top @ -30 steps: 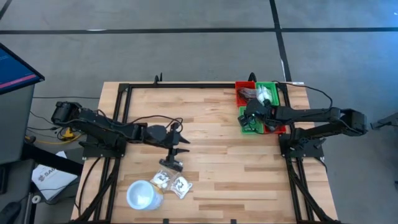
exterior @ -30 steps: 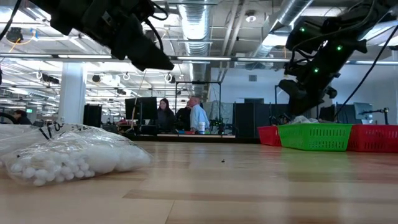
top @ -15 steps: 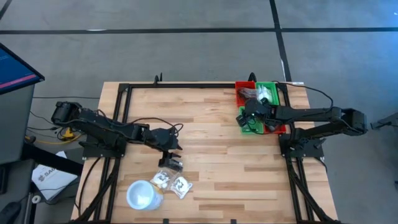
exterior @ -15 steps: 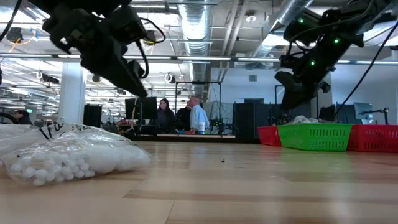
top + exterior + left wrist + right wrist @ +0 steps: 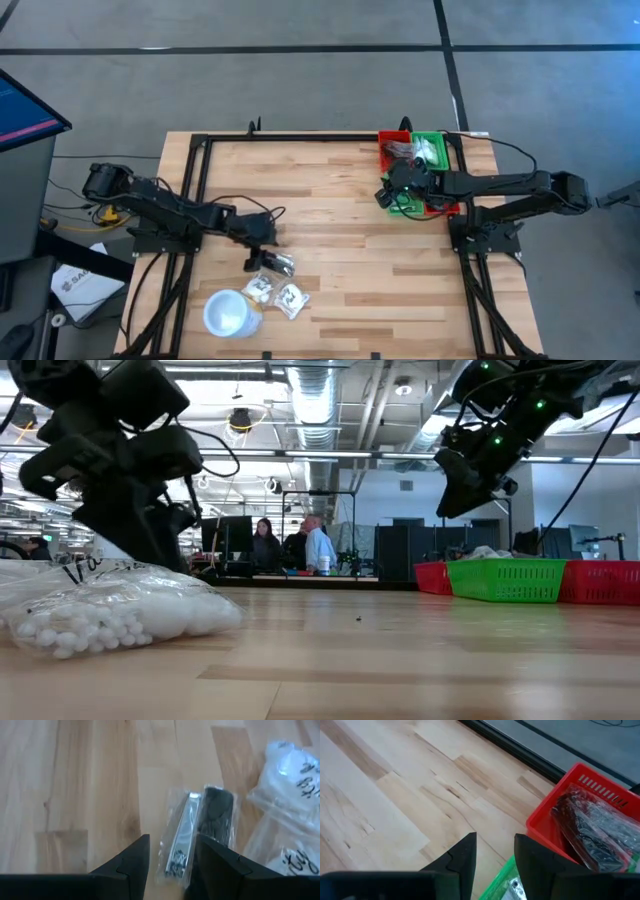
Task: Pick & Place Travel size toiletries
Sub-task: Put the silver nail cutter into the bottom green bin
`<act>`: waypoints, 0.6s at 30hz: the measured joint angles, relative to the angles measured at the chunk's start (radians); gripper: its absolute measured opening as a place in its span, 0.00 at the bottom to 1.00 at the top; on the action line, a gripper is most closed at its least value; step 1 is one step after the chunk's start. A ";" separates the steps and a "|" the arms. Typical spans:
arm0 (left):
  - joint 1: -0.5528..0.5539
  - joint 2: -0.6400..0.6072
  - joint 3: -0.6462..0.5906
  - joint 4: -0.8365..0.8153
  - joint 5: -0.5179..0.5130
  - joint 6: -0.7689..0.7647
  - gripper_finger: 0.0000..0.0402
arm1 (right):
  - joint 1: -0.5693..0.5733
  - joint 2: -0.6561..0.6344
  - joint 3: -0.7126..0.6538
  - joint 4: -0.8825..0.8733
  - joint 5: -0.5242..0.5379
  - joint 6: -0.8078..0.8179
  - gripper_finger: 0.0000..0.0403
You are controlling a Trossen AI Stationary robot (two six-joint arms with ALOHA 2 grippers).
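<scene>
Your left end effector (image 5: 170,860) hangs with its fingers apart and empty, just over the dark toiletry pack (image 5: 197,832) lying flat on the surface (image 5: 340,240) near the sachets (image 5: 275,294). The pack's long axis runs straight ahead between the fingers. The right end effector (image 5: 495,852), also parted and empty, hovers by the far-right baskets (image 5: 425,150).

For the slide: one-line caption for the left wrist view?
Left gripper open over a clear packet beside a dark case on the table.
</scene>
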 joint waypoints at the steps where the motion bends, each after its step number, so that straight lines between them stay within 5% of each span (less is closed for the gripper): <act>1: -0.003 0.000 -0.006 0.003 0.000 -0.001 0.38 | 0.000 0.000 0.000 0.000 0.000 0.000 0.30; 18: -0.086 0.016 -0.048 0.044 -0.110 -0.004 0.38 | 0.000 0.000 0.000 0.007 0.000 0.000 0.31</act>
